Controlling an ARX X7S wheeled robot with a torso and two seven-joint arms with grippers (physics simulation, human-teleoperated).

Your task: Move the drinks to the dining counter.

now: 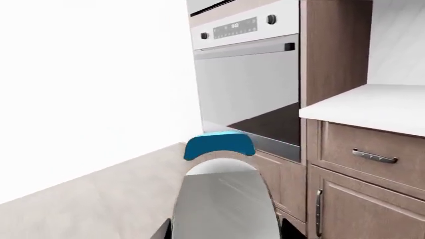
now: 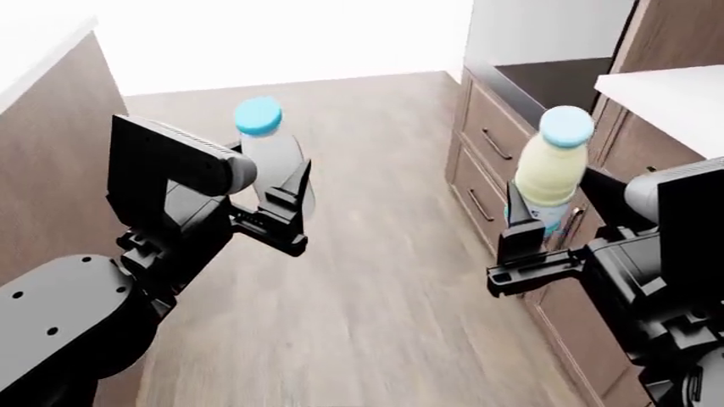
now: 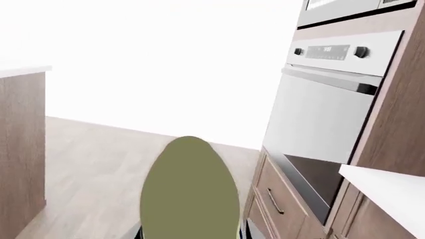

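My left gripper (image 2: pixel 288 199) is shut on the plain white bottle (image 2: pixel 271 161) with a light-blue cap, held upright over the wood floor. In the left wrist view that white bottle (image 1: pixel 224 204) fills the foreground, its cap pointing toward the oven. The pale-yellow bottle (image 2: pixel 551 182) with a light-blue cap and blue label stands upright in my right gripper (image 2: pixel 531 233), which is shut on it. Up close in the right wrist view, the yellow bottle (image 3: pixel 190 191) looks olive. The taller cream bottle is out of view, and the dining counter is partly in view on my left.
A built-in steel oven (image 1: pixel 249 79) sits in a wood cabinet column ahead on the right. Wood drawers and doors (image 2: pixel 487 161) run under a white countertop (image 2: pixel 667 93) on my right. A wood cabinet side (image 2: pixel 51 153) stands on my left. Wood floor (image 2: pixel 385 280) lies between.
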